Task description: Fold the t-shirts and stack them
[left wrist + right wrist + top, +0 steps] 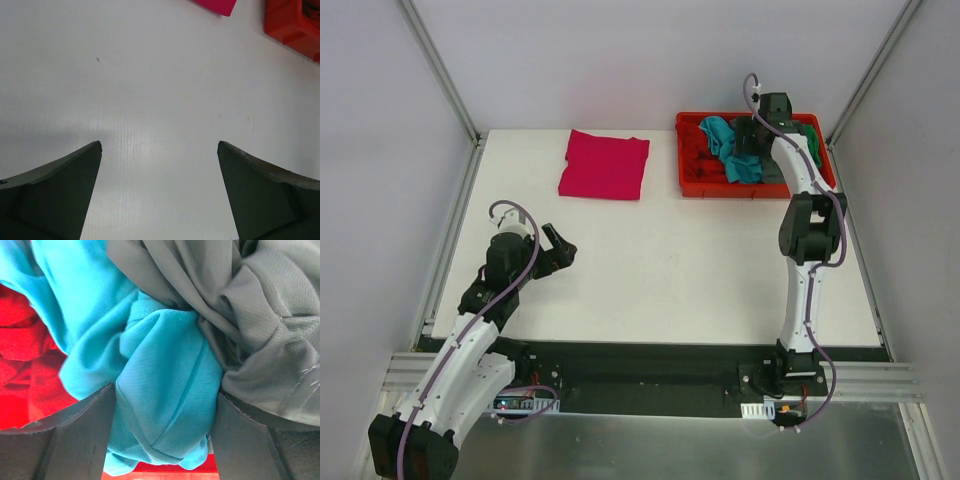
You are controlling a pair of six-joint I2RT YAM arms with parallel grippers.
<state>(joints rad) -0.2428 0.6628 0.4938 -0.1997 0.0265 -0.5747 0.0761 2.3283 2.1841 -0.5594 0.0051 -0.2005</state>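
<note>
A folded magenta-pink t-shirt (pixel 605 165) (pixel 217 5) lies flat at the back middle of the white table. The red tray (pixel 685 185) at the back right holds crumpled t-shirts: a teal-blue one (pixel 725 140) (pixel 165 340), a grey one (pixel 260 315) and red cloth (pixel 20 340). My right gripper (pixel 748 135) (pixel 165 389) is down in the tray. Its jaws stand wide on either side of a bunch of teal-blue fabric, and both fingers touch it. My left gripper (pixel 560 250) (pixel 160 144) hovers open over bare table at the left, nothing between its fingers.
A corner of the red tray (pixel 292 25) shows at the top right of the left wrist view. Grey walls and metal rails border the table (pixel 670 270) on the left, back and right. A dark green bit of cloth (pixel 815 135) shows at the tray's far right.
</note>
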